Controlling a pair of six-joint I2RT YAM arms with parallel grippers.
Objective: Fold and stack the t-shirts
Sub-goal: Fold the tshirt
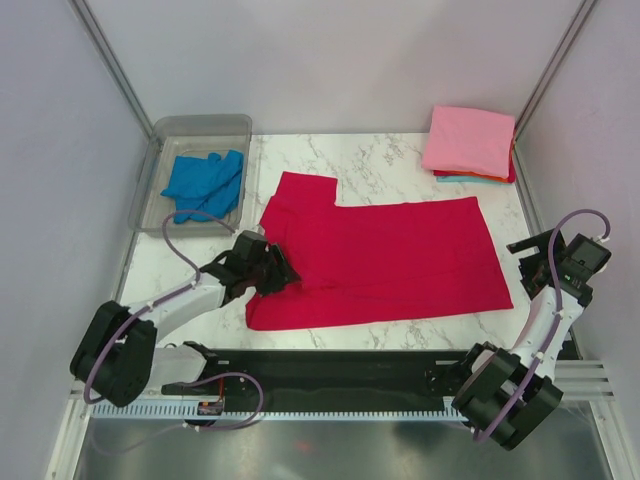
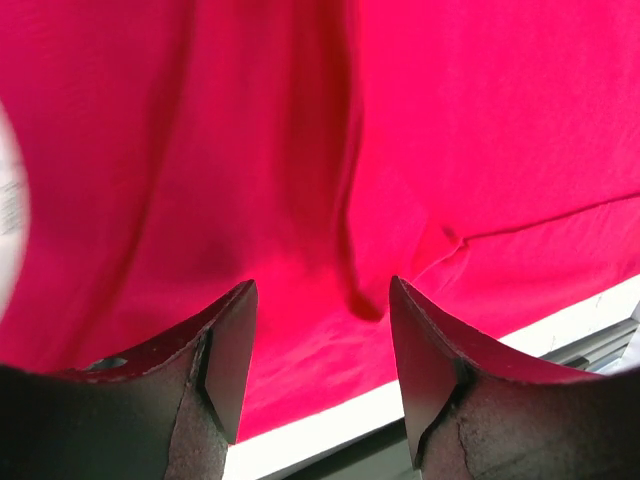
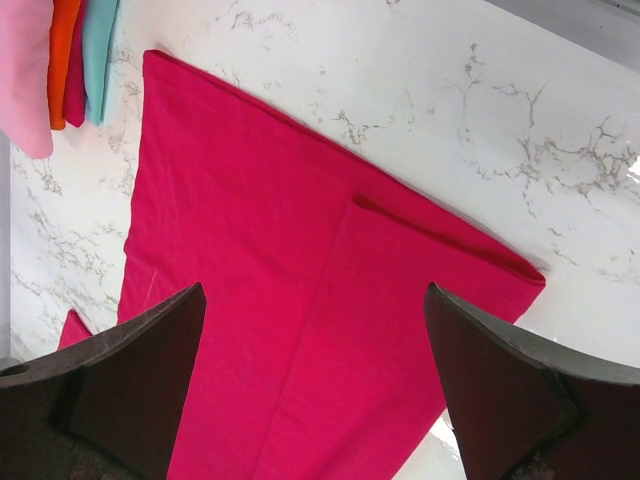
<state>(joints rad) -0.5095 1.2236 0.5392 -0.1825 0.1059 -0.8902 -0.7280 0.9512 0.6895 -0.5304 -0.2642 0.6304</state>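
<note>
Counting first: 2 arms, 2 tools, 1 tub, and tees in 3 spots. 1 red tee (image 1: 390,255) lies spread flat mid-desk (image 1: 400,160), one sleeve sticking out toward the far left. The right wrist view shows a folded-over layer on it. 1 blue tee (image 1: 205,183) sits crumpled inside the clear tub (image 1: 200,121) at the far-left corner. The stack is at the far-right corner: pink tee (image 1: 468,140) on top, w/ the edges of an orange tee (image 3: 63,50) and a teal tee (image 3: 100,40) under it. There's also a thin dark-red strip btwn those two, can't tell if that's a separate shirt. So 3 in the stack for sure, maybe 4, since only slivers of the lower ones show.

Left tool (image 1: 268,268) is low over the red tee's left end, near the sleeve. Its wrist cam shows the fingers partway apart w/ a ridge of red cloth running down btwn them, nothing clearly pinched. That view is basically all red, plus a strip of desk edge. From above the fingers show past the wrist.

Right tool (image 1: 535,255) hangs by the desk's right edge, just beside the red tee's hem end, not touching. Its jaws are spread wide, holding nothing.
</note>
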